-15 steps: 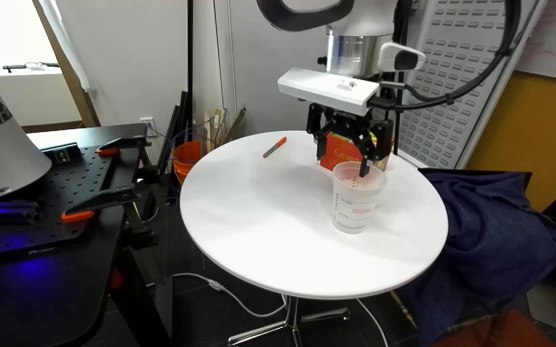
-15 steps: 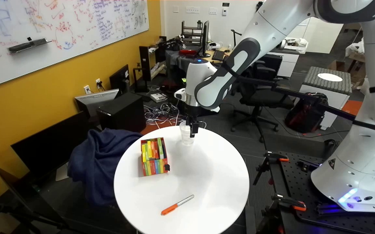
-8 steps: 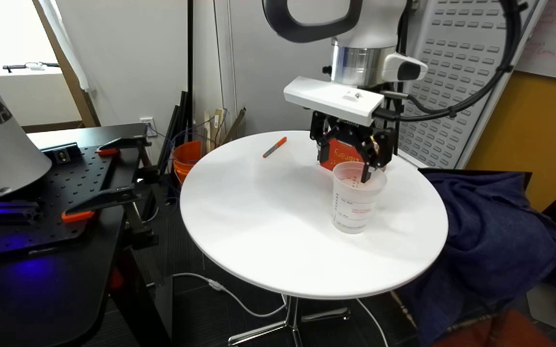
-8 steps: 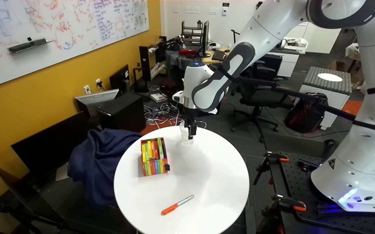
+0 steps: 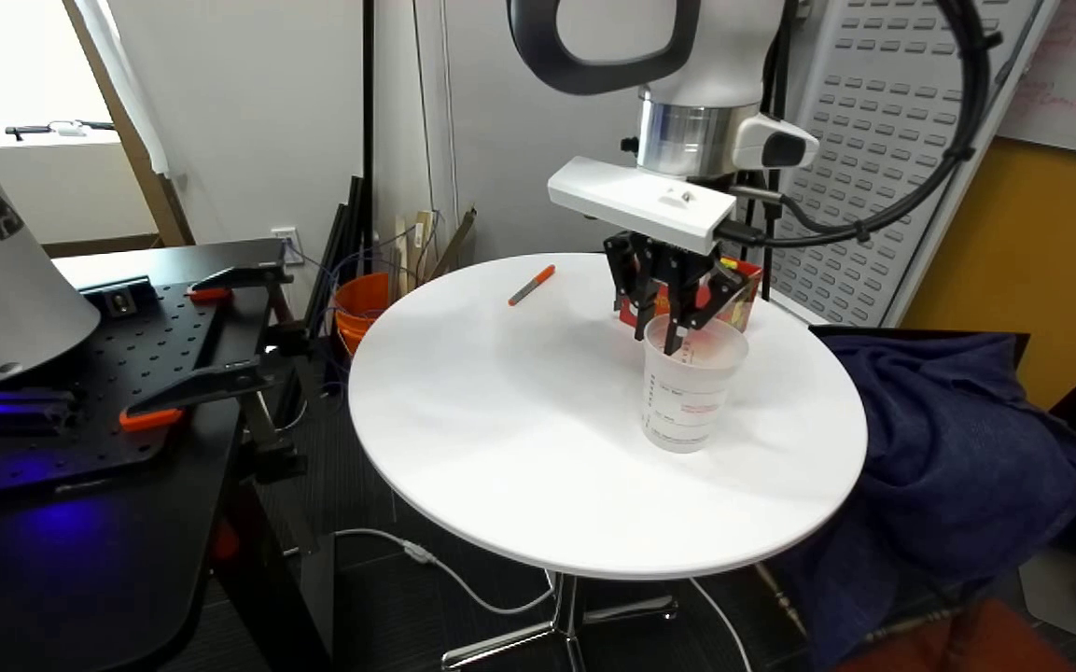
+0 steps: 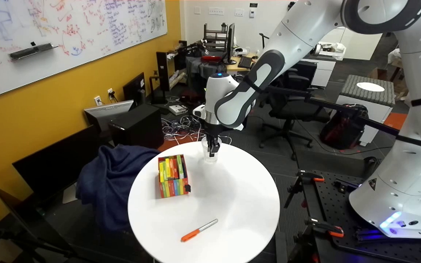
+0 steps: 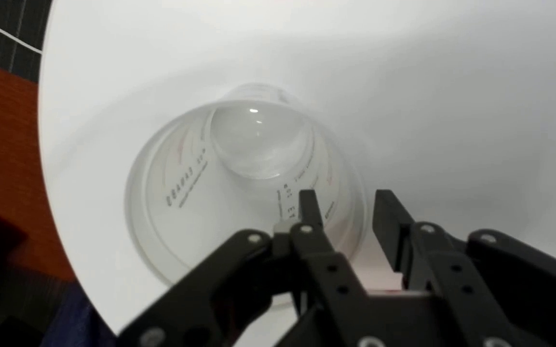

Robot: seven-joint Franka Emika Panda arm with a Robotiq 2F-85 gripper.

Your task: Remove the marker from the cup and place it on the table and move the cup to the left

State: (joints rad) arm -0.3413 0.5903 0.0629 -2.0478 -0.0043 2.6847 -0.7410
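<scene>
Cup (image 5: 687, 403) carries dark and red print, illegible; hand (image 7: 349, 205) straddles its rim.

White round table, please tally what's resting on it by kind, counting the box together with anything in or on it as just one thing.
Orange-and-gray marker: 1
Graduated plastic cup: 1
Red carton box: 1
Total: 3

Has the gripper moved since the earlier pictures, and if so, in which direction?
Yes, downward. Judged against the table, the gripper sits lower in both exterior views, and its jaws have drawn closer together.
</scene>
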